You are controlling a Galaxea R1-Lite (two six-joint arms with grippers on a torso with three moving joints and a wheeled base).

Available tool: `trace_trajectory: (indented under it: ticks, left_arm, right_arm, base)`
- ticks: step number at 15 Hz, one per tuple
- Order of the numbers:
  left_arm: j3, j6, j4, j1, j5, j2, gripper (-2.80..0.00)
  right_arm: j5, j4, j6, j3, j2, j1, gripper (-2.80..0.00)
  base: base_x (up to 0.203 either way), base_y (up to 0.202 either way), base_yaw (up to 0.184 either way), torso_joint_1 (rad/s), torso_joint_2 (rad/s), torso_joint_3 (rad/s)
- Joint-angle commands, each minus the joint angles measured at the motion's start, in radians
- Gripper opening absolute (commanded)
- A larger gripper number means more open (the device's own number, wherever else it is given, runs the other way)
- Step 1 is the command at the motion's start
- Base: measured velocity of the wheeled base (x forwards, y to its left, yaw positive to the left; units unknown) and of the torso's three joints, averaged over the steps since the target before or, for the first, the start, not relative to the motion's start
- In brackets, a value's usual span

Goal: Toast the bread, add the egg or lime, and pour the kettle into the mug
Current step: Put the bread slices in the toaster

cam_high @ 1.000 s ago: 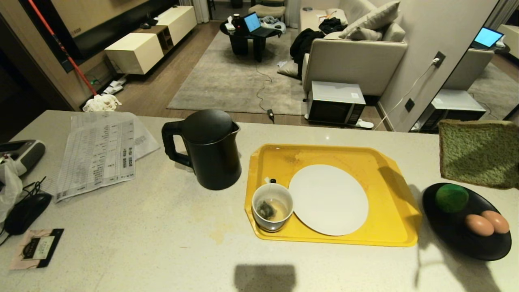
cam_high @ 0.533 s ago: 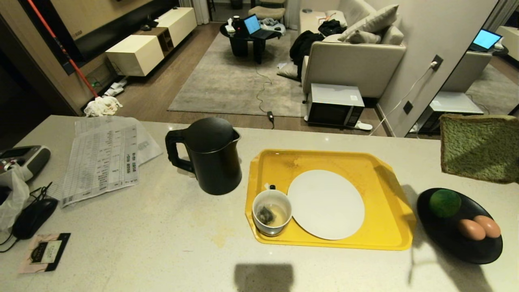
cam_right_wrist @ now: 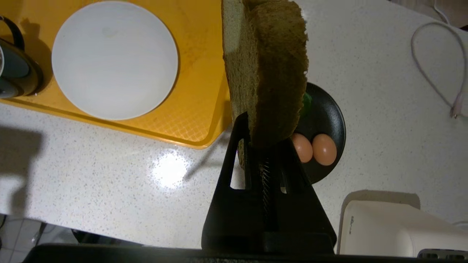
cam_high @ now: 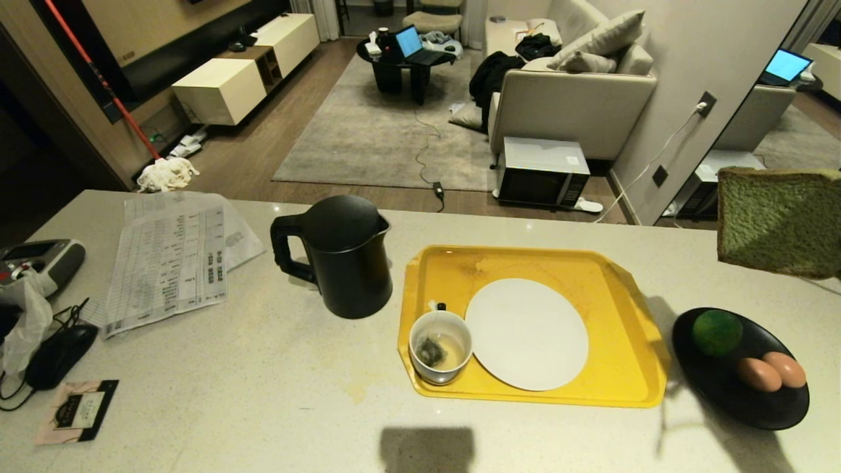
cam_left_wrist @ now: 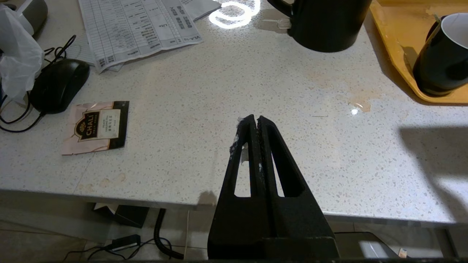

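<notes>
The right gripper [cam_right_wrist: 264,146] is clenched on the bread [cam_right_wrist: 267,69], holding it in the air. Below it lies the black plate [cam_right_wrist: 329,113] with the lime [cam_right_wrist: 306,103]. The left gripper [cam_left_wrist: 255,120] is closed and empty, over the counter [cam_left_wrist: 292,109].

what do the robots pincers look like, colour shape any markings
Both look alike: the left pincer and right pincer are matte black, each with two long fingers tapering from a wide base, with slot-shaped cutouts and ridged inner faces. No markings or cables show; the left has whitish scuffs near its tip.
</notes>
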Motion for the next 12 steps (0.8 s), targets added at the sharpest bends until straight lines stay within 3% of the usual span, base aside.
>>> trace_trajectory:
  ticks: [1,6,12]
  left_arm:
    - [0.0,0.0,0.0,0.0,-0.001,0.0,-2.8]
    - [0.0,0.0,0.0,0.0,0.0,0.0,-2.8]
    - [0.0,0.0,0.0,0.0,0.0,0.0,-2.8]
  right_arm:
    - [-0.002,-0.011,-0.001,0.002,0.007,0.0,-2.8]
    - [-0.002,-0.013,-0.003,0.003,0.005,0.0,-2.8]
    - [-0.002,-0.013,-0.007,0.005,0.004,0.001,-2.8]
  base:
    - [0.0,0.0,0.0,0.0,0.0,0.0]
    - [-0.001,0.002,-0.017,0.001,0.0,0.0]
    - [0.0,0.007,-0.165,0.004,0.0,0.003]
